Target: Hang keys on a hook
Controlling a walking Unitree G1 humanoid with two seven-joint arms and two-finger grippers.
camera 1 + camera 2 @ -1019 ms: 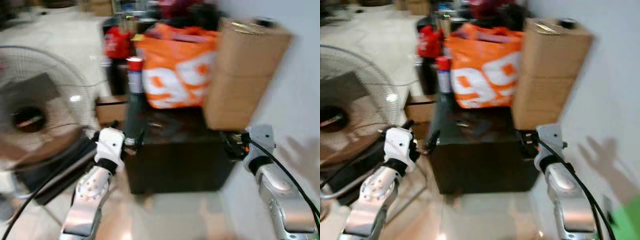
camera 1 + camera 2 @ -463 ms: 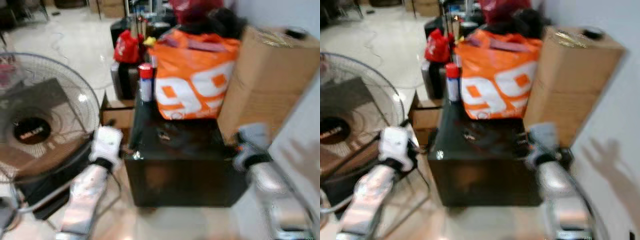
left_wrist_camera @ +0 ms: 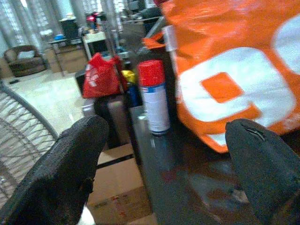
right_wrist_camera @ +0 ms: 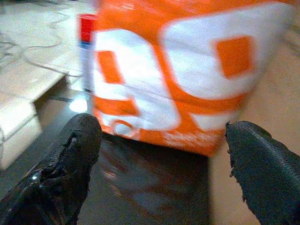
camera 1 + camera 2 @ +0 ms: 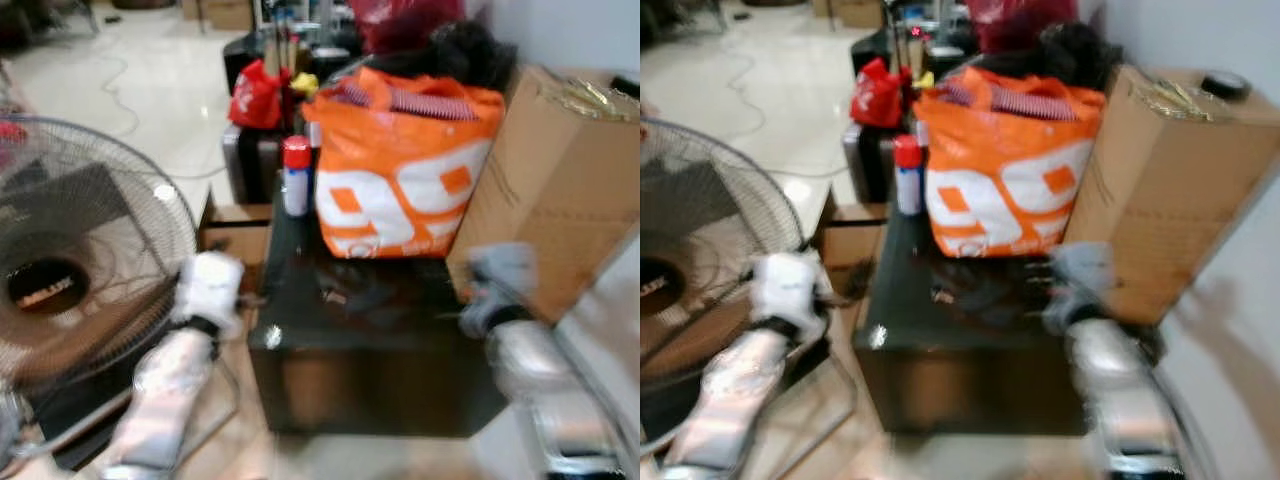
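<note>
A black glossy table (image 5: 300,330) stands before me. On its top, in front of the orange bag (image 5: 400,180), lies a small dark bunch (image 5: 338,292) that may be the keys; blur hides its detail. My left gripper (image 3: 166,136) is open at the table's left edge, and its white wrist (image 5: 207,285) sits beside the corner. My right gripper (image 4: 161,131) is open and faces the bag over the table's right side. The right arm (image 5: 500,300) is blurred.
A red-capped spray can (image 5: 296,178) stands on the table left of the bag. A tall cardboard box (image 5: 570,190) is at the right against a white wall. A large floor fan (image 5: 70,260) fills the left. A low brown box (image 5: 235,230) and a red bag (image 5: 257,97) lie behind.
The camera has moved closer to the table and the whole picture has shifted. Both arms stay at the table's two sides; the right arm is now more blurred.
</note>
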